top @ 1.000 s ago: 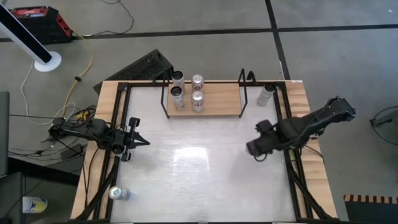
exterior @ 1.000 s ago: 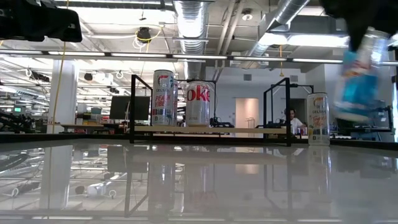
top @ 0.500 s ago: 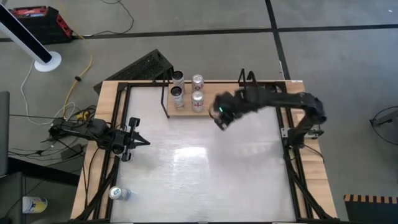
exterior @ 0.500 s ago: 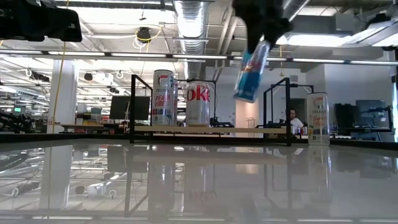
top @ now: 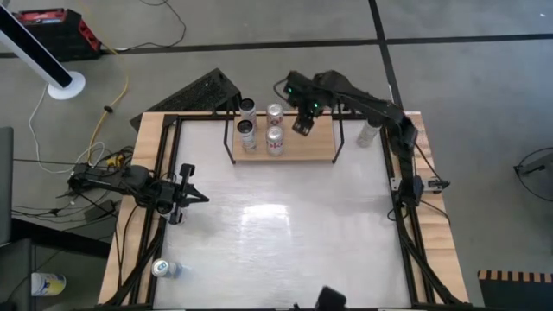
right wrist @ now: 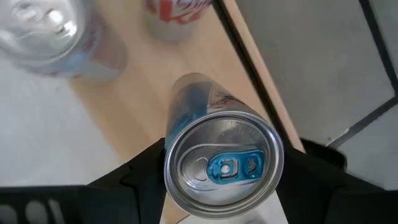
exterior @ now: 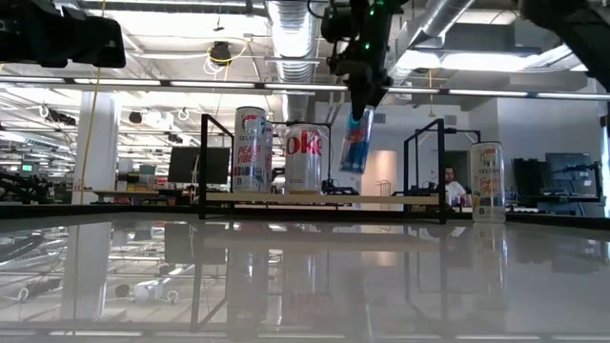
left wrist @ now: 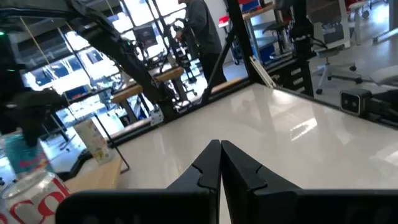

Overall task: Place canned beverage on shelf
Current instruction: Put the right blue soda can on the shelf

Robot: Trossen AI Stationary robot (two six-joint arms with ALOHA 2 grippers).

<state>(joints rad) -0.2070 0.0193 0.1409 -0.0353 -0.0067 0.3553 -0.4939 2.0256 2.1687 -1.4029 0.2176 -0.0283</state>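
The shelf [top: 298,145], a light-wood board in a black wire frame, stands at the table's far edge. Several cans [top: 275,141] stand upright on its left half. My right gripper [top: 302,119] hovers above the board just right of them, shut on a slim blue canned beverage [exterior: 355,143], which also fills the right wrist view [right wrist: 222,167]. Far from all of this, at the table's left side, my left gripper [top: 192,197] is shut on nothing; the left wrist view shows its closed fingertips [left wrist: 220,163]. My right gripper pinches the blue can's upper end, just below the top rim [right wrist: 177,186], between its two fingers [right wrist: 144,177] on opposite sides. The fingers come from above, slanting down. The can hangs below them, tilted, lifted clear of the shelf board [right wrist: 134,109].
A tall white can [top: 370,130] stands on the table right of the shelf's black frame [top: 339,121]. Another can [top: 162,269] lies on the white table top at the near left corner. The shelf's right half is bare wood.
My right gripper has swung from the table's right side toward the far edge and to the left, rising a little and rolling as it went. It stays shut on the blue can, which has been carried through the air to above the shelf, still tilted.
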